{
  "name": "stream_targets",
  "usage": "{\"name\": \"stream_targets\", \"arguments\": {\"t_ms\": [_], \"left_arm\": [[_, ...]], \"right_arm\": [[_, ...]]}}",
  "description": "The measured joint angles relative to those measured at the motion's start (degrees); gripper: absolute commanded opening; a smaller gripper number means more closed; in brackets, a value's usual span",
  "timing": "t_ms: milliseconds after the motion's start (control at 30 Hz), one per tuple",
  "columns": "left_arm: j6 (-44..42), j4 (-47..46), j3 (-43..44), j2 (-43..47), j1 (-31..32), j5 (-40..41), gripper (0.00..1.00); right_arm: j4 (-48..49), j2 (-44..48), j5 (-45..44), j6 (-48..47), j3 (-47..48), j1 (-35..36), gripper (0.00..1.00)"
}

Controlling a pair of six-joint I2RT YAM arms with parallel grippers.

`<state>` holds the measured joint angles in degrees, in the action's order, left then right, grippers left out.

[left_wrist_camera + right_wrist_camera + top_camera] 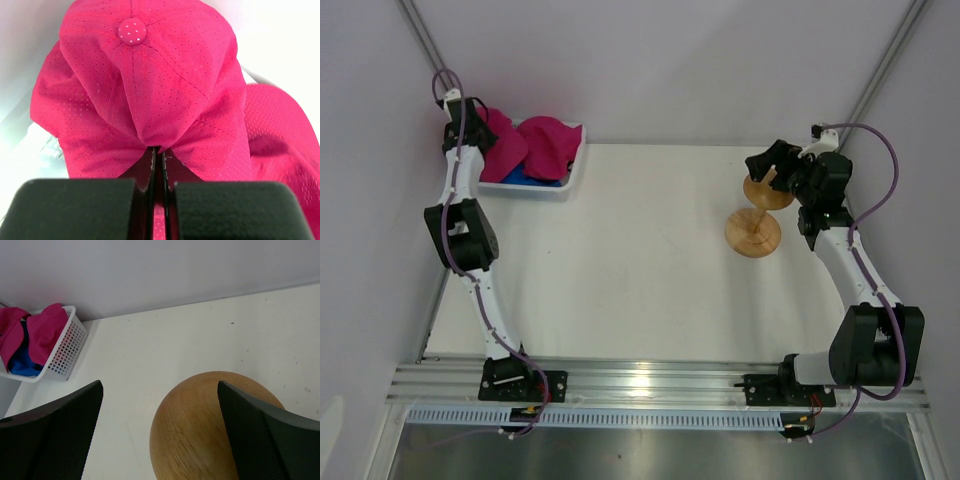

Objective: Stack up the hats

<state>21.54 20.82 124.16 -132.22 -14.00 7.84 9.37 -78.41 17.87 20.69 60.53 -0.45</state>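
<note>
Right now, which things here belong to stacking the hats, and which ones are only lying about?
For the job: pink hat pinched by the left gripper, second pink hat beside it, blue hat under them, white mesh basket, round wooden stand.
Only lying about: nothing.

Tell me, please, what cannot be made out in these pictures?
- Blue hats: top view, mostly buried under the pink hats in the basket; their number is unclear.
- Left gripper: top view, fingertips hidden among the pink hats.
- Stand: right wrist view, stem and base hidden beneath its ball top.
</note>
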Motion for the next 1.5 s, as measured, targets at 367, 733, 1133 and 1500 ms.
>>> {"name": "stream_targets", "arguments": {"t_ms": [367,733,1133,1500], "left_arm": [[-9.5,4.0,-2.6,16.4,6.7,-3.8,0.01],[-17.7,5.2,-3.6,32.3,23.7,-3.3,0.01],[-17.6,6.9,-12.6,30.5,21.5,5.6,0.01],[-14.3,5.7,-0.4,13.9,10.7,10.5,1.00]], "right_arm": [[-4.1,2.8,-3.5,0.3,1.0,0.0,0.99],[-12.5,16.4,-6.4,3.3,-0.8,-6.0,0.99],[-15.9,24.2,-0.2,2.9,-5.7,-6.0,0.99],[-12.4,16.2,4.9,-0.8,-5.5,5.4,0.99]]}}
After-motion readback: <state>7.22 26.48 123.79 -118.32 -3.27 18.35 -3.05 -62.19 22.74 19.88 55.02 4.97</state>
